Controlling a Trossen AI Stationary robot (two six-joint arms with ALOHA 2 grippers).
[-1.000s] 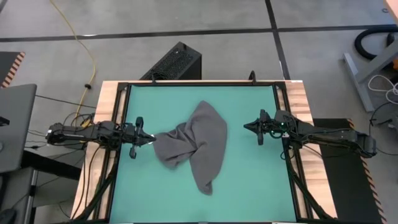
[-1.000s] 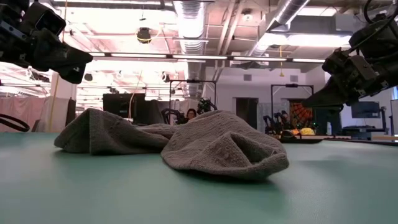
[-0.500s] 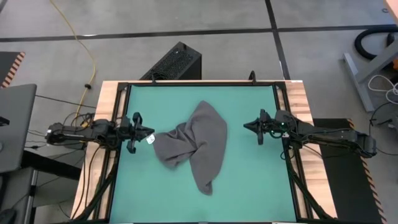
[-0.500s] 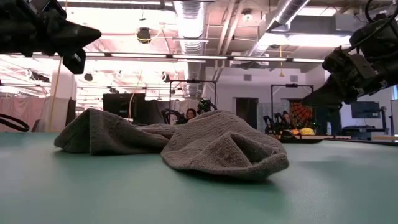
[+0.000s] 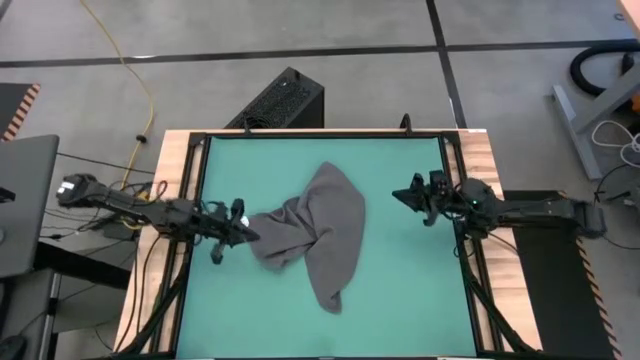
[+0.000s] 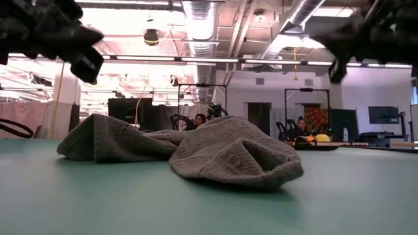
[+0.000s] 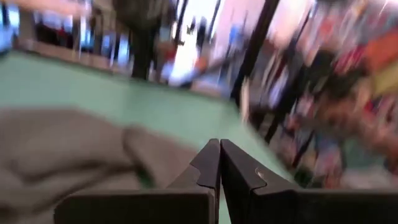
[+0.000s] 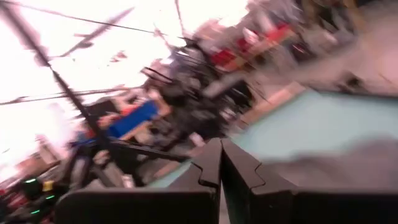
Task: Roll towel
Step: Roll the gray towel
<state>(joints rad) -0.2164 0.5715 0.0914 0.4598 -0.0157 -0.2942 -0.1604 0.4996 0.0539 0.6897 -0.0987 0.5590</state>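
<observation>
The dark grey towel (image 5: 310,235) lies crumpled in a heap on the middle of the green mat (image 5: 400,300), with one lobe toward the far edge and a tail toward the near edge. In the low view the towel (image 6: 215,153) rests as two soft humps. My left gripper (image 5: 248,232) is shut and hovers at the towel's left end, well above it in the low view (image 6: 86,64). Its wrist view shows the towel (image 7: 74,155) below the closed fingers. My right gripper (image 5: 398,195) is shut, raised and level with the mat's right side, apart from the towel.
Black frame rails (image 5: 190,200) and wooden strips border the mat on the left and right. A black box (image 5: 285,100) stands beyond the far edge. Bare mat lies on every side of the towel.
My right gripper has risen, tipped its fingers upward and rolled, and it stays shut. My left gripper has rolled and shifted a little toward the near edge beside the towel's left end, still shut. The towel has not moved.
</observation>
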